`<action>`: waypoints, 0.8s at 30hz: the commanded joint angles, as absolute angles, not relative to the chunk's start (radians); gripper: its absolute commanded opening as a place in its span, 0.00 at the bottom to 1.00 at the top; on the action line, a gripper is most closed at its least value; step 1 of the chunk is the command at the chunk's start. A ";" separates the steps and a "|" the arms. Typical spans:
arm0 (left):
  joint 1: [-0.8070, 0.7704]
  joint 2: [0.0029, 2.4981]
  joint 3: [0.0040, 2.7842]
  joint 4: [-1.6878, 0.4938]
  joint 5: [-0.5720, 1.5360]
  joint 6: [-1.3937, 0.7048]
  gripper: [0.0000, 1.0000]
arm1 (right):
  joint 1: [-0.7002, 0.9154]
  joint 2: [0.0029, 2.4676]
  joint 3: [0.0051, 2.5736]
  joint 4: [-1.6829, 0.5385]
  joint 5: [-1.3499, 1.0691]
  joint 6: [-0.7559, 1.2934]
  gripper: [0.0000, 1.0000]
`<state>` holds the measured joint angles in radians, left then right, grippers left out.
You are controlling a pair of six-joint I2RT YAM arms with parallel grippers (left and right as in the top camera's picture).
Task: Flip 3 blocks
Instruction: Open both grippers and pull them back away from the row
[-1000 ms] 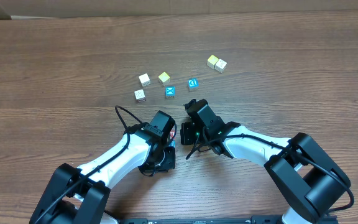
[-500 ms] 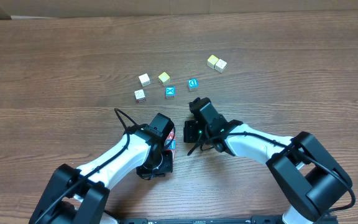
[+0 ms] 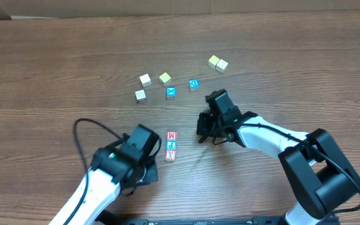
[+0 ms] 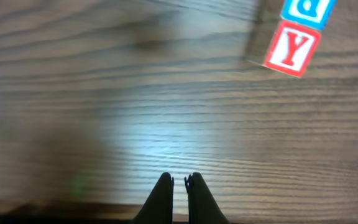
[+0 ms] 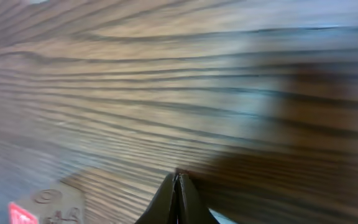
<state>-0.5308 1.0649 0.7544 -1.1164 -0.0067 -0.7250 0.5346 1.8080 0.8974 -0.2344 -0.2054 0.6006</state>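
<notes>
Overhead: blocks (image 3: pixel 170 145), three, M-P-Y touching in a row, lying free.
Left gripper (image 4: pixel 179 182) and right gripper (image 5: pixel 179 179) apart, each shut, empty; right view blurred, perhaps near M. A sideways sweep could scatter the row.

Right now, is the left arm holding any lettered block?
No: the left fingers are shut on nothing, and the M block, P block and Y block lie in a row clear of them.

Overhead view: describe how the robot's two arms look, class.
The left arm and right arm have white tubular links, black joints and black wrist heads. A black cable loops off the left one. The jaws are dark and tapered.
</notes>
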 commanded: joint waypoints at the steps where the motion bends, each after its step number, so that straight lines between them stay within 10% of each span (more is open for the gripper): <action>1: -0.535 0.963 0.771 -1.142 -0.146 -0.817 0.04 | 0.477 1.757 0.892 -0.286 -0.148 0.572 0.04; 11: -0.439 0.813 0.947 -1.280 -0.369 -0.823 0.04 | 0.373 1.510 1.003 -0.669 0.081 0.432 0.04; 24: -0.384 0.813 1.453 -1.460 -0.460 -0.782 0.14 | 0.375 1.155 1.266 -1.032 0.273 0.336 0.33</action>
